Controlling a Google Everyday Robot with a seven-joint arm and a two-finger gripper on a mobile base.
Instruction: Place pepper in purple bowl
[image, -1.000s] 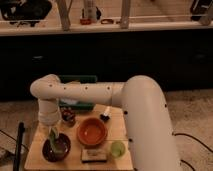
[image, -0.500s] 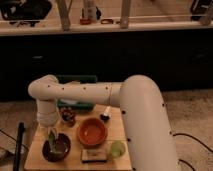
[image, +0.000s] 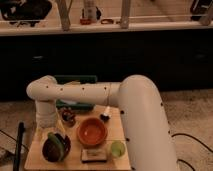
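White and bulky, our arm (image: 135, 107) fills the centre and right of the frame, elbowing across to the left and dropping toward the lower left corner. Under it sits the pale wooden table (image: 117, 131). Compared with a second ago our forearm has barely moved, so the gripper (image: 55, 141) still hangs right at the purple bowl (image: 50, 151). We read that as the releasing stage of the placement, nearly finished.

Next in size, the orange bowl (image: 92, 131) sits in the middle of the table, untouched and just right of the purple one. A green bin (image: 75, 80) lies behind our arm. A flat dark object (image: 94, 155) rests at the bottom edge, a light-green cup (image: 118, 148) beside it.

Smallest, the pepper (image: 56, 144) shows as a green sliver over the purple bowl's rim, apparently at our fingertips; the fingers have parted.
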